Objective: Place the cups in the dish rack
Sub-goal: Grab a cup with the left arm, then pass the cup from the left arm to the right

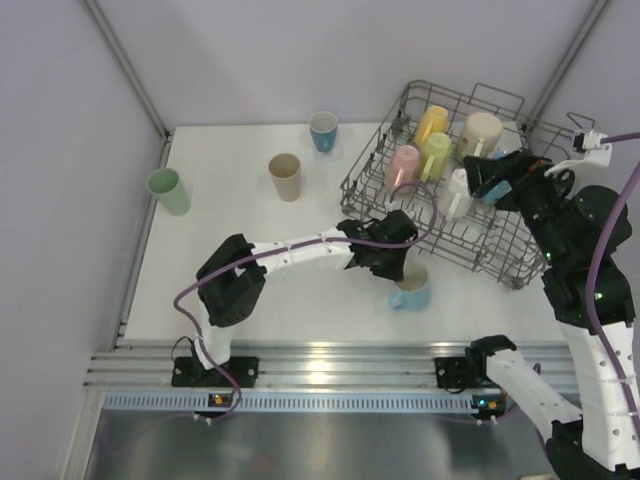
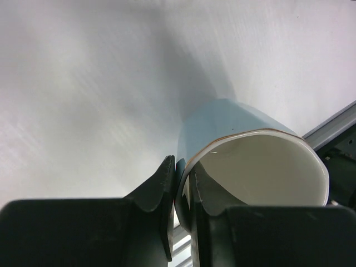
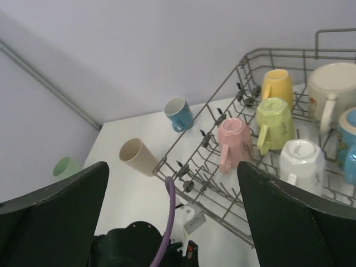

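My left gripper (image 1: pixel 397 262) (image 2: pixel 182 167) is shut on the rim of a light blue mug (image 1: pixel 413 291) (image 2: pixel 222 119), one finger inside and one outside. The mug is at the table just in front of the dish rack (image 1: pixel 352 186) (image 3: pixel 221 93). My right gripper (image 1: pixel 492 178) (image 3: pixel 172 183) is open and empty above the rack. In the rack are pink (image 3: pixel 233 142), lime (image 3: pixel 273 119), yellow (image 3: pixel 276 84), cream (image 3: pixel 331 89), white (image 3: pixel 300 161) and light blue (image 3: pixel 347 144) cups. On the table stand a blue mug (image 1: pixel 323 130), a beige tumbler (image 1: pixel 286 176) and a mint green tumbler (image 1: pixel 169 190).
The left arm (image 1: pixel 290 252) stretches across the table's middle to the rack's near left corner. The right arm (image 1: pixel 585 250) stands at the rack's right side. A metal rail (image 1: pixel 320 362) runs along the near table edge. Walls close the back and left.
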Controlling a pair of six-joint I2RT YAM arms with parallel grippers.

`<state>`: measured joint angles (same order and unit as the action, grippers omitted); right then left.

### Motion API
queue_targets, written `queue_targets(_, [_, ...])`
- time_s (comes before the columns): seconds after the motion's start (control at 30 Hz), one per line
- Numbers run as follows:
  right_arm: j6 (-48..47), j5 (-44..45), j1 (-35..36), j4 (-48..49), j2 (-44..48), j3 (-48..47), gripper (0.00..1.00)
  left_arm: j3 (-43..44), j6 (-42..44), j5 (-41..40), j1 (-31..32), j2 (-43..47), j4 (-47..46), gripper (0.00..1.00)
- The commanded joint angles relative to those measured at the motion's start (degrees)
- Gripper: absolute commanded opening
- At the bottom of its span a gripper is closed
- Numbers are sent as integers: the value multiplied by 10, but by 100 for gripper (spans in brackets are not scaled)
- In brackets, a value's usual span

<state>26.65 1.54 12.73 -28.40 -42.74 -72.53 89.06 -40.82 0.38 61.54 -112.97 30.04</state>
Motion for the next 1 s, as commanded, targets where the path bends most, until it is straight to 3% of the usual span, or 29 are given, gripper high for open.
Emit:
queue_targets(0.0, [7, -105, 5, 55, -19, 11, 99, -19, -17, 7, -27, 120, -27, 0])
queue_targets(0.17, [47, -192, 6, 120, -35, 54, 99, -98, -38, 108, -86, 210, -125, 0])
queue_targets(0.37, [73, -297, 5, 220, -35, 99, 99, -179, -78, 212, -206, 314, -240, 0])
queue_targets(0.57, [119, -378, 9, 297, -46, 130, 99, -225, -172, 317, -317, 370, -379, 0])
queue_targets(0.7, [159, -410, 25, 353, -70, 137, 99, -231, -254, 338, -356, 382, -516, 0])
queue_targets(0.97, [126, -373, 123, 343, -131, 107, 95, -224, -314, 318, -377, 390, -669, 0])
